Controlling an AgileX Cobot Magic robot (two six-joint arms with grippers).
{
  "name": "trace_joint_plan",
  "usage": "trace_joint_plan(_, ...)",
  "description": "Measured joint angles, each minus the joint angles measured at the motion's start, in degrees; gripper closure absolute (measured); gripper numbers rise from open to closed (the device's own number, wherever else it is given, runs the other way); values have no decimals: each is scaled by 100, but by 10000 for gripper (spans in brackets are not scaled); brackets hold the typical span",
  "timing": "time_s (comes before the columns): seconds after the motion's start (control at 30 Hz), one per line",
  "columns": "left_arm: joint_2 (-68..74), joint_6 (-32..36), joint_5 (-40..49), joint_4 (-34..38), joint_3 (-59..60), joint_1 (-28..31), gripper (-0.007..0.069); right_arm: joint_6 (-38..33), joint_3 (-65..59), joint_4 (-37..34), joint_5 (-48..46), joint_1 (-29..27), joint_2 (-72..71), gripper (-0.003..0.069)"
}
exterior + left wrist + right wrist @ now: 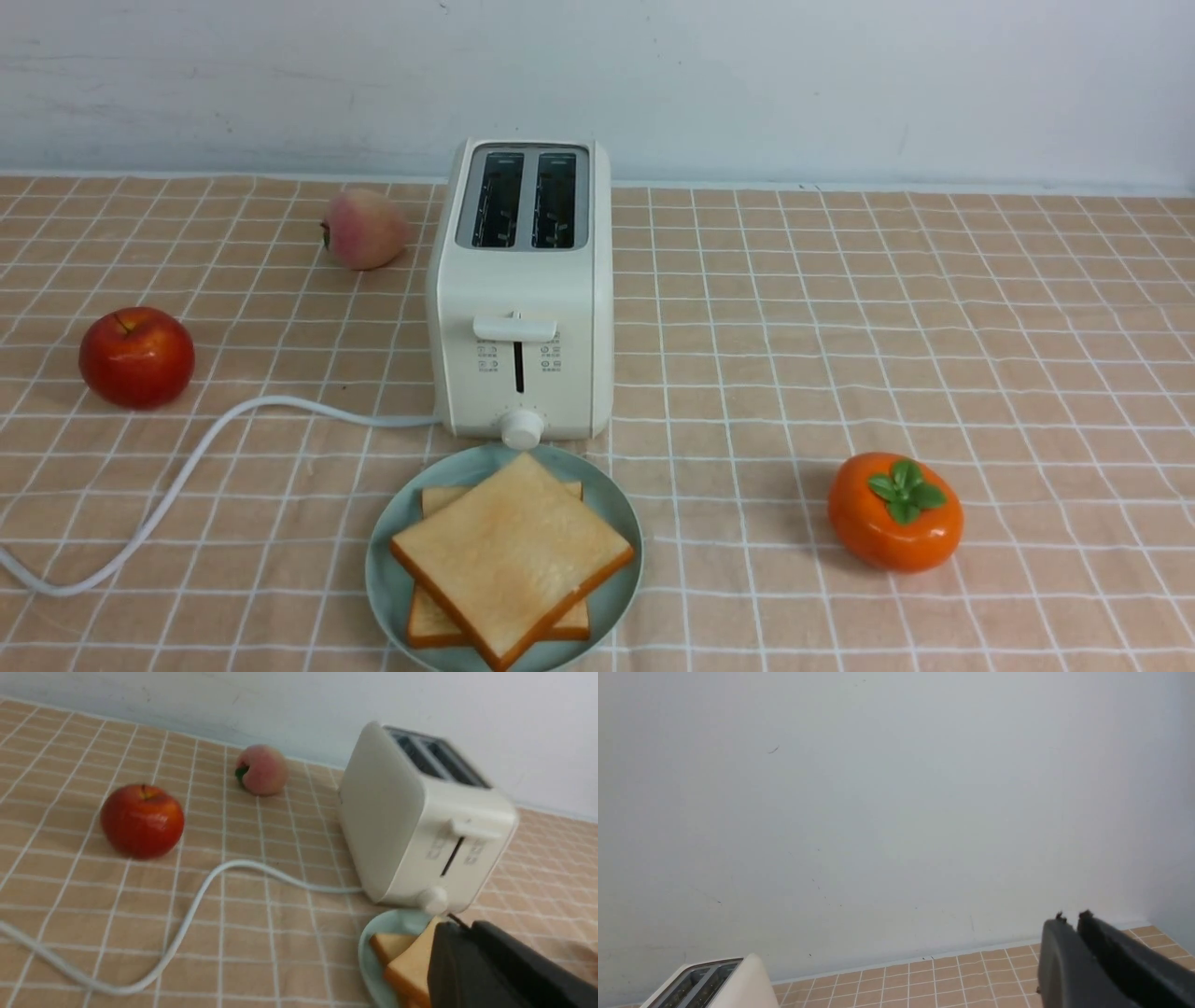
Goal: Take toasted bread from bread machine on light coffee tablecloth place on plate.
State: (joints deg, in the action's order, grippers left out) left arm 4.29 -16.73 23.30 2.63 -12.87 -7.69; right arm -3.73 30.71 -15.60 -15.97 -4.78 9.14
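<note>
Left pincer [462,924]: jaws closed together, nothing held. It sits on the near side of the bread machine [520,308], over the edge of the plate [383,569]; it touches neither plate nor toast.

Right pincer [1071,919]: jaws drawn in to a thin slit, nothing between them. It is apart from the bread machine and touches nothing.

Toasted bread [512,551]: both slices lie flat on the plate, directly in front of the bread machine. The upper slice is turned cornerwise on the lower slice [439,499], with corners of the lower slice showing beneath it.

The plate's far rim is just beside the bread machine's knob [522,427].

Persimmon [894,511]: to the right of the bread machine and nearer than it, well apart.

Cord [187,467]: runs from the bread machine's lower left side, curving leftward and nearer across the light coffee tablecloth [934,327], which covers the tabletop.

Bread machine: upright, both slots empty, lever [513,329] at the top of its track.

Red apple [136,357]: left of the bread machine, well apart.

Peach [364,229]: near the bread machine's rear left corner, not touching.

Wall [840,84]: behind the bread machine.
</note>
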Motion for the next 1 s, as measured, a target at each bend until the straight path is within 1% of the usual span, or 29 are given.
trace_joint_plan(0.13,-475,677,-110,429,1065,624,603,0,-5,0,0,0,0,608)
trace_joint_plan(0.2,-488,765,16,415,1377,689,600,0,-5,0,3,0,0,604)
trace_joint_plan(0.47,-488,825,-48,206,1459,696,589,0,-5,0,3,0,0,594)
trace_joint_plan(0.53,-488,825,-76,-73,1459,683,587,0,-5,0,3,0,0,589)
trace_joint_plan(0.67,-488,832,-81,-295,1459,441,587,0,-5,0,3,0,0,587)
trace_joint_plan(0.77,-488,832,-81,-182,1459,244,587,0,-5,0,3,0,0,588)
trace_joint_plan(1.0,-488,832,-81,20,1459,223,583,0,-5,0,3,0,0,587)
